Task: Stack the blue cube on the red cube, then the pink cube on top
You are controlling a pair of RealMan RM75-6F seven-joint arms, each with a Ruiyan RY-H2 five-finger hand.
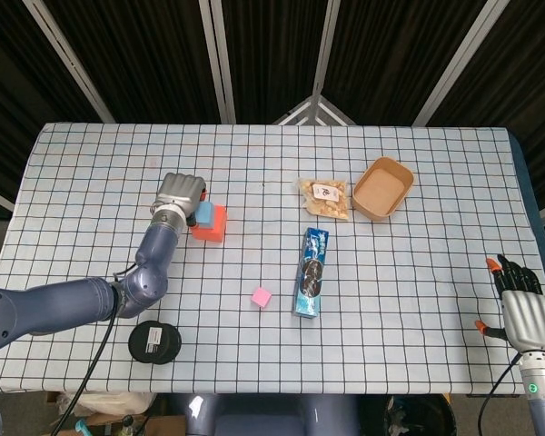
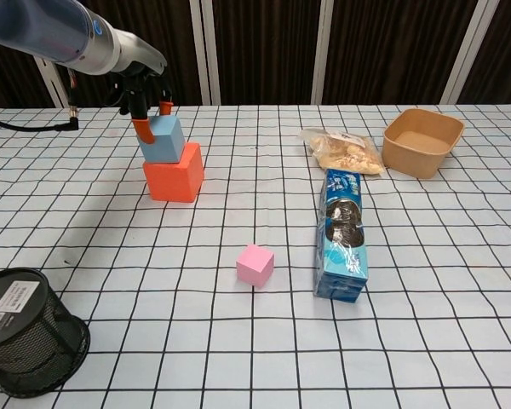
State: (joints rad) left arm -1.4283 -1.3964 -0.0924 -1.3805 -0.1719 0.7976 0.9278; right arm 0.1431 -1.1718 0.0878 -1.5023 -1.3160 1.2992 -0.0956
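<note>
Nearest the robot on the checkered surface [image 2: 460, 324] there's a black mesh cup [image 2: 30, 343] standing upside down at the left, and way over on the right edge the right robot hand [image 1: 524, 309] just sits there holding nothing, fingers apart. A bit further in, the pink cube [image 2: 255, 264] sits alone in the middle, with a blue cookie pack [image 2: 341, 234] just to its right. Further back on the left, the red cube [image 2: 174, 172] has the blue cube [image 2: 162, 137] resting on top of it, slightly tilted, and the left robot hand [image 2: 144, 88] is pinching that blue cube from above with its orange fingertips [image 2: 140, 128] on its sides. At the far right there's a bag of snacks [image 2: 343, 150] and a brown paper bowl [image 2: 421, 141] next to it.
</note>
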